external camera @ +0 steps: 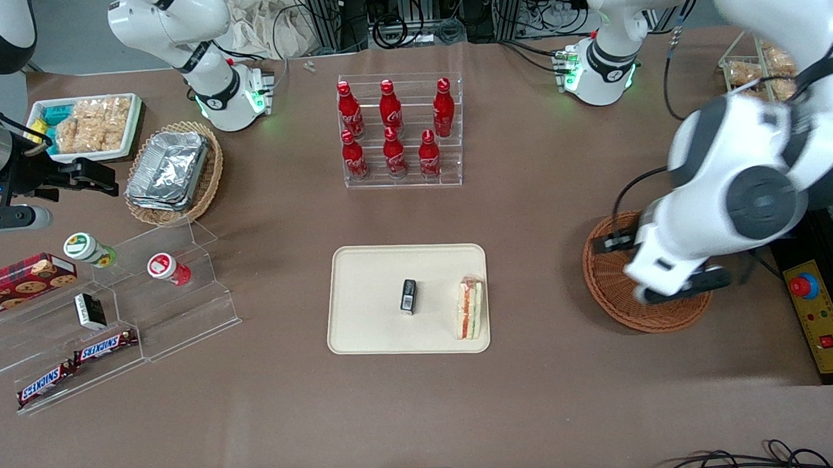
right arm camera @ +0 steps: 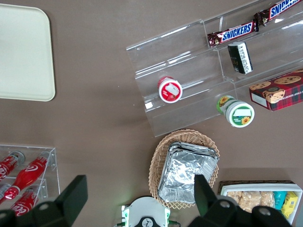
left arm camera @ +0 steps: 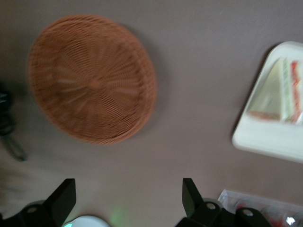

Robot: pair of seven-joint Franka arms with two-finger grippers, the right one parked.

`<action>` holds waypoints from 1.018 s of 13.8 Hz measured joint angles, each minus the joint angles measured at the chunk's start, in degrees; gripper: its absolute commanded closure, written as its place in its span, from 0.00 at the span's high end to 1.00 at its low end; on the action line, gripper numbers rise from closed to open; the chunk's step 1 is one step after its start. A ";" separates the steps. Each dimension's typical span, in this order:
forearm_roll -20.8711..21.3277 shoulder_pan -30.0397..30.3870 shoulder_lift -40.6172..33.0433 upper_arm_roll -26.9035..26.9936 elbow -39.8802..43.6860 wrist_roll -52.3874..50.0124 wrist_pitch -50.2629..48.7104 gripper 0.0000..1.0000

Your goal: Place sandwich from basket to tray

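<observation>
The gripper hangs above the bare table with its two dark fingers spread wide and nothing between them; in the front view it sits at right of centre, over the basket. From the wrist camera the basket shows empty, right down to its woven bottom. And there is the sandwich, lying on the tray at its right-hand edge, filling stripes facing up, close against the rim. A small black item lies near the tray's middle, apart from the sandwich.

So by my reading the delivery is done and the step in hand is getting clear. To do it well: lift the arm straight up and away with the fingers kept apart, keep the elbow off the basket rim, and swing nowhere near the tray, since a wedge lying that near the edge could be nudged off.

Now the writing. At lower left of the front view, two bars read SNICKERS on the clear stepped stand. At upper centre, the red bottles in the clear rack carry white script, seemingly Coca-Cola, though too small to be sure.
</observation>
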 measured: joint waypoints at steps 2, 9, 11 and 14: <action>-0.22 3.08 -2.91 0.15 -0.38 5.83 -2.76 1.00; -0.79 7.77 -5.12 0.20 -2.78 12.13 0.21 1.00; -1.50 8.58 -8.44 1.08 -7.09 15.84 3.33 1.00; -6.59 4.24 -18.70 10.82 -20.30 21.60 13.25 1.00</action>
